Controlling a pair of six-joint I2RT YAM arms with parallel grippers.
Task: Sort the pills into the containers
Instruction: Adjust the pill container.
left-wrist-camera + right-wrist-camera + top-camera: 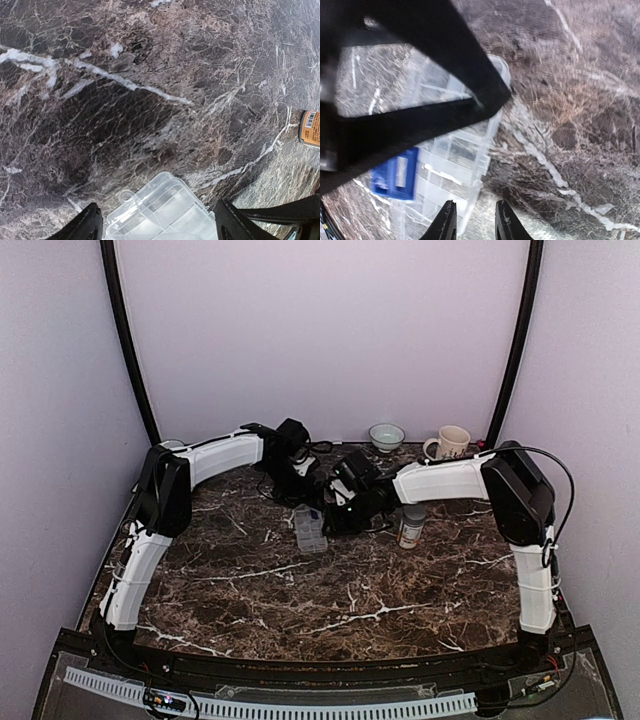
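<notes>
Left end effector [157, 215] spread wide, organizer box [167, 192] straddled. Right end effector [475, 215] narrowly parted at box edge; grip cannot be told.

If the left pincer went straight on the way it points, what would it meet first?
Probably the clear organizer box, lying ahead of the left pincer between its spread fingers; marble tabletop beyond. Depth is unclear.
</notes>
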